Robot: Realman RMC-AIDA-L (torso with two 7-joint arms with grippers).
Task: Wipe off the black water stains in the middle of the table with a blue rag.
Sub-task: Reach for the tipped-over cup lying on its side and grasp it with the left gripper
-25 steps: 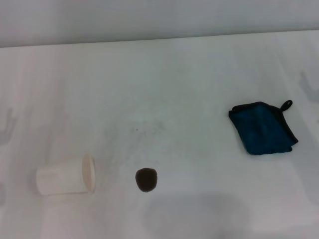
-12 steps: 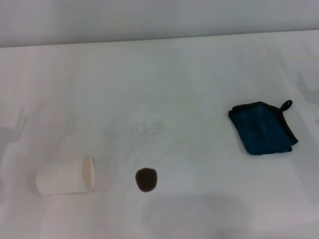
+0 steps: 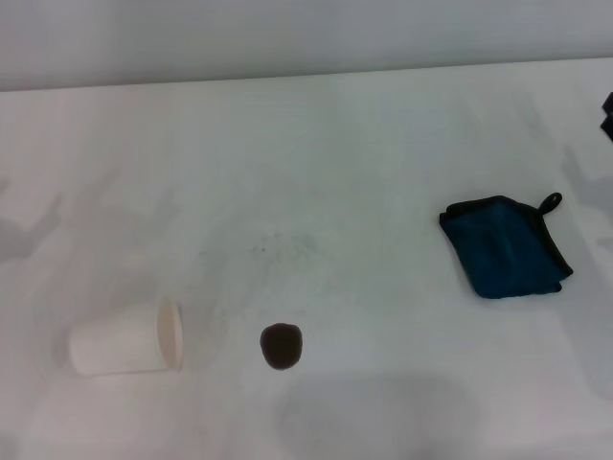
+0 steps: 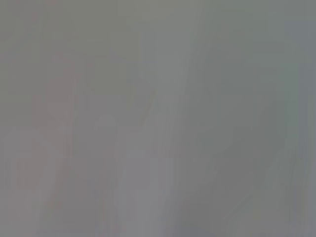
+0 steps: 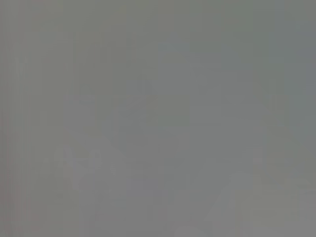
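From the head camera I look down on a plain white worktop (image 3: 383, 144). Nearest to me, slightly left of centre, sits the black water stain (image 3: 282, 346), a small roundish dark blot, uncovered and with nothing touching it. To its left, near but apart from it, a white paper cup (image 3: 124, 337) lies on its side with its open mouth turned toward the stain. Farther back and well off to the right lies the blue rag (image 3: 505, 247), folded flat, dark teal with black edging and a small black loop at its far right corner. Beyond it, at the right edge of my view, a sliver of dark hardware (image 3: 608, 115) pokes in; I take it for the right arm, but I cannot tell how its pincer stands. The left pincer is out of sight. Both wrist cameras give me only a featureless grey blur.
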